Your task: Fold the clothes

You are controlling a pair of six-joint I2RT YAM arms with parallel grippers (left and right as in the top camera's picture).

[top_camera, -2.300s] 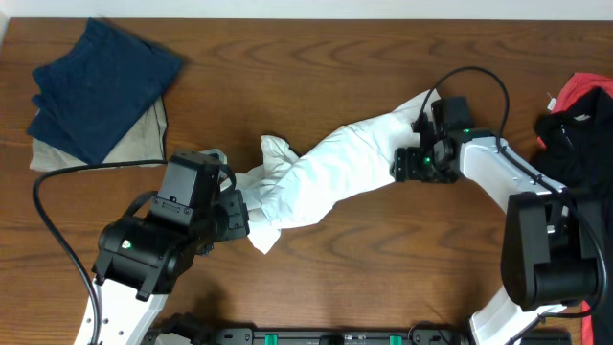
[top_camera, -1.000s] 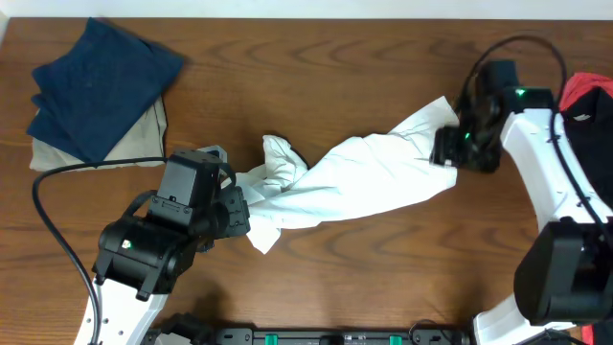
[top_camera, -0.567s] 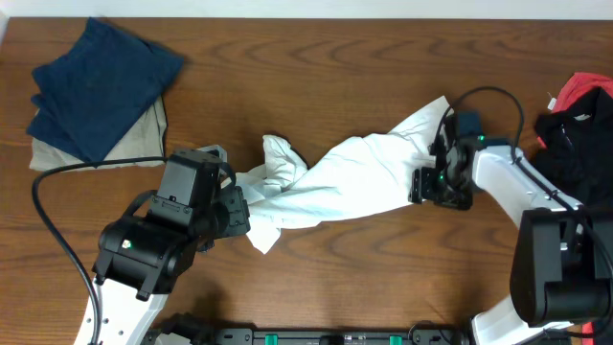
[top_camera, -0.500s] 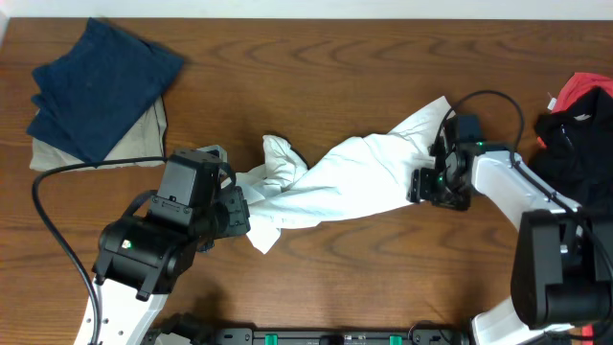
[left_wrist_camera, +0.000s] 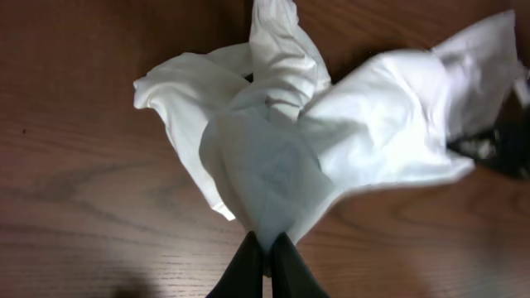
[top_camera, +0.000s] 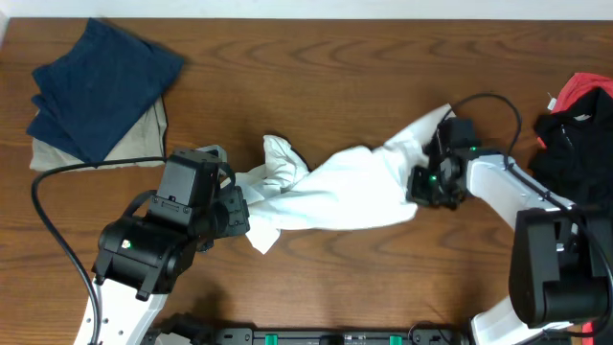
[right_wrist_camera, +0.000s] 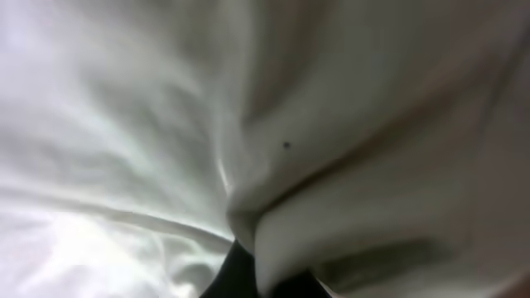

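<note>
While both pairs of jaws are pinched shut on cloth, the white T-shirt [top_camera: 335,187] is strung between them. The left jaws nip a bunched fold at its left end. The right jaws hold a gathered fold at its right end, where the wrist view shows only crumpled white fabric. The shirt lies mid-worktop as a twisted rope, with one loose lobe toward the far side.

I judge it light, limp and liable to slip from a shallow pinch. Hems or shoulder seams would hold better, but none can be picked out here.

The worktop [top_camera: 316,77] has bare wood beyond and in front of the shirt. A folded navy garment [top_camera: 101,81] on a beige one [top_camera: 144,139] sits well apart at far left. A black-and-red heap [top_camera: 575,134] crowds the right edge.
</note>
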